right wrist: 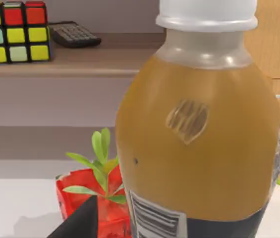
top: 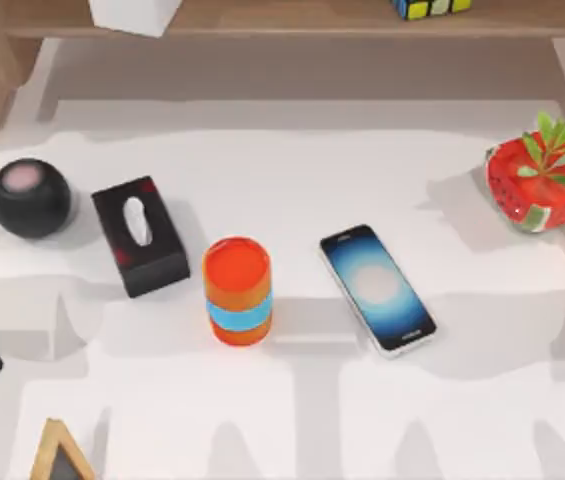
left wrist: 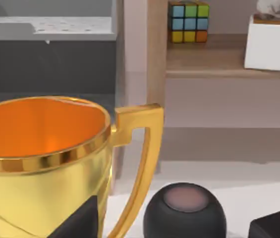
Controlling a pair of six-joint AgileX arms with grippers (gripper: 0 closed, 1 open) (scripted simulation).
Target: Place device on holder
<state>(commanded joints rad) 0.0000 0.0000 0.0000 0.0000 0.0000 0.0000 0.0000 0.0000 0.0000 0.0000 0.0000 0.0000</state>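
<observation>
- The device (top: 378, 288) lies flat on the desk (top: 312, 420), just right of the orange cup (top: 237, 290).
- Pincer state: cannot tell for either arm.
- Risk: a flat phone offers little grip, and a reach could topple the cup.

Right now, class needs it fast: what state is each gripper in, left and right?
Left gripper: cannot be told; it sits by the gold trophy.
Right gripper: cannot be told; it sits by the amber bottle.
</observation>
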